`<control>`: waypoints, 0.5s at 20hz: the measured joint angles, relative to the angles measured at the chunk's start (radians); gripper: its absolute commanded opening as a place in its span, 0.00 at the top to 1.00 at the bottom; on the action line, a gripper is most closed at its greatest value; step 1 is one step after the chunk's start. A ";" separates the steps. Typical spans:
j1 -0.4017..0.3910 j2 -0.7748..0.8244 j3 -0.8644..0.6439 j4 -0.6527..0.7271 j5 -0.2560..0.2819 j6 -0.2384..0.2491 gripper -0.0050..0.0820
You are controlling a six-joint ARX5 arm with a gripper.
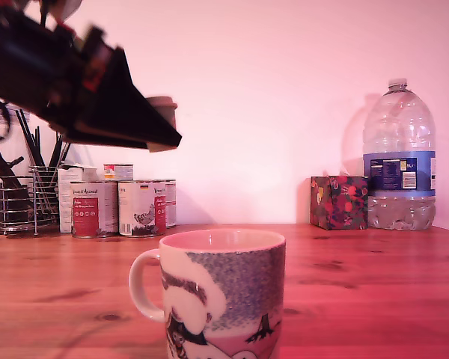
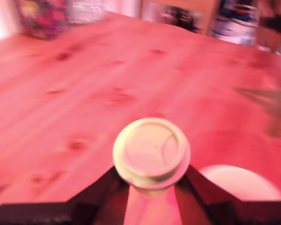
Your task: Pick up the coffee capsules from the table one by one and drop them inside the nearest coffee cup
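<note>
Your gripper (image 2: 151, 187) is clamped on a coffee capsule (image 2: 151, 151) (flat rim outward), raised well above the coffee cup (image 1: 224, 299).

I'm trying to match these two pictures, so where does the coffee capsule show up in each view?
Exterior view: the coffee capsule sits at the gripper tip, high on that view's left, above the mug.
Wrist view: capsule fills the lower middle, flat rim facing the camera, pinched between dark fingers.
Shared landmark: the coffee cup, whose pale rim peeks beside the capsule.
</note>
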 measured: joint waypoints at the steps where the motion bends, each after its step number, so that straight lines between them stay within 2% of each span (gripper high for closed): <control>1: -0.018 -0.020 0.000 -0.026 -0.007 0.000 0.82; 6: -0.108 -0.042 0.000 -0.119 -0.026 0.000 0.82; 10: -0.177 -0.042 0.000 -0.138 -0.071 0.000 0.82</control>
